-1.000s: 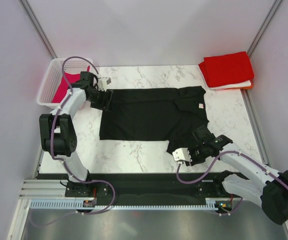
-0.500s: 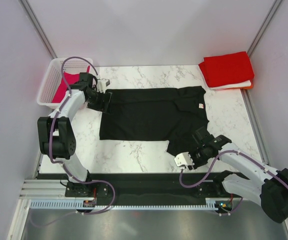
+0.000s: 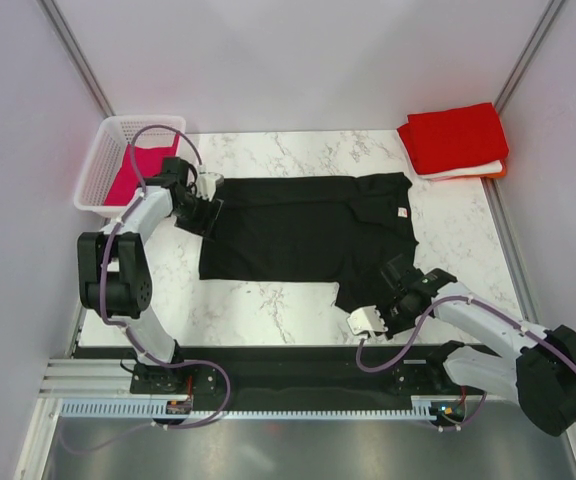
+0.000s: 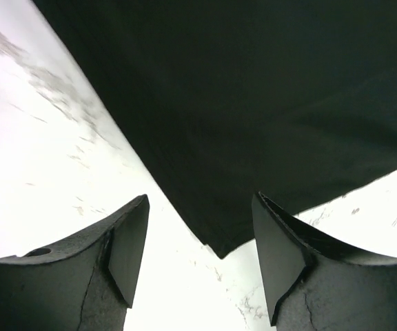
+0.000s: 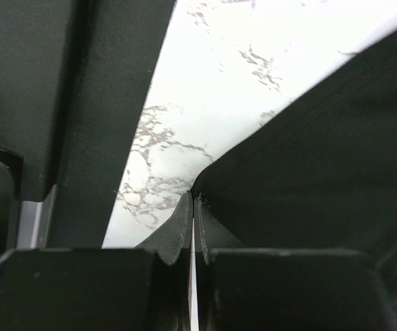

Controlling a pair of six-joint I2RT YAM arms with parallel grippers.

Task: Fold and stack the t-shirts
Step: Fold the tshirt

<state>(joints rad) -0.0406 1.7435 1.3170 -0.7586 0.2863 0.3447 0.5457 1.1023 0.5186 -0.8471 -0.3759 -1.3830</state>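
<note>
A black t-shirt point(image 3: 298, 225) lies spread flat on the marble table, with a small pale label point(image 3: 402, 211) at its neck on the right. My left gripper point(image 3: 208, 206) is open over the shirt's left edge, close to its near left corner. In the left wrist view that corner of the black t-shirt point(image 4: 253, 103) points down between the two fingers of the left gripper point(image 4: 200, 201), touching neither. My right gripper point(image 3: 392, 278) is low at the near right sleeve. In the right wrist view the right gripper point(image 5: 193, 198) is shut, its tips pinching the edge of the black t-shirt point(image 5: 322, 152).
Folded t-shirts are stacked at the far right corner: a red one point(image 3: 455, 137) on top, white and orange edges point(image 3: 473, 172) beneath. A white lattice basket point(image 3: 96, 170) at the far left holds a magenta t-shirt point(image 3: 140, 168). The table's dark front rail point(image 5: 109, 103) runs close to the right gripper.
My right gripper has closed on the sleeve edge and dropped slightly toward the front edge. My left gripper has lowered a little at the shirt's corner.
</note>
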